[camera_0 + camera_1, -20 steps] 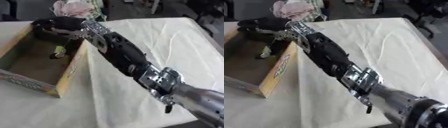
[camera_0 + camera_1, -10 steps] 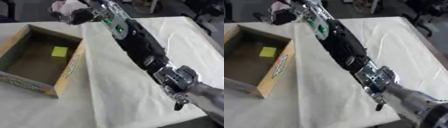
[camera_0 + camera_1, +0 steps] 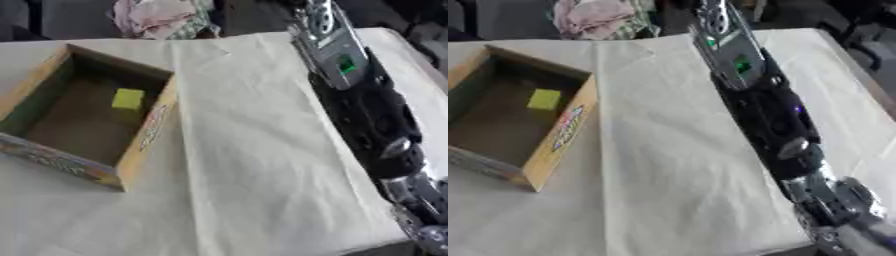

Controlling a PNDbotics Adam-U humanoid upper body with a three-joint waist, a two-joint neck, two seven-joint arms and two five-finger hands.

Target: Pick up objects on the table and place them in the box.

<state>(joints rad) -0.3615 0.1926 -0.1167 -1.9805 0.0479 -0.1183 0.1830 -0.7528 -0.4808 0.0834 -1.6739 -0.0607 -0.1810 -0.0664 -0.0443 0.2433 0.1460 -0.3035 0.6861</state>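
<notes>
The right hand lies beyond the top edge of both views, so whether its fingers are spread or curled cannot be told. Only the right arm [image 3: 363, 107] shows: a long black limb with silver joints that enters from about 5 o'clock and stretches up across the counter toward 12 o'clock. A silver plate with a small green light sits on its upper part, and a silver joint shows near the lower corner.

The arm passes over a white cloth [image 3: 254, 150] that covers the counter [image 3: 846, 60], wrinkled and creased through the middle.

At about 9 o'clock, well apart from the arm, stands an open cardboard box [image 3: 150, 131] with brown inner walls and a printed, colourful outer side. Inside it, on the floor toward the far wall, rests a small yellow-green block [image 3: 128, 98]. It lies flat and touches neither side wall.

Past the far edge of the counter, at about 11 o'clock, lies a bundle of pink and pale fabric [image 3: 157, 17] against a dark background.

No left hand shows in either view.
</notes>
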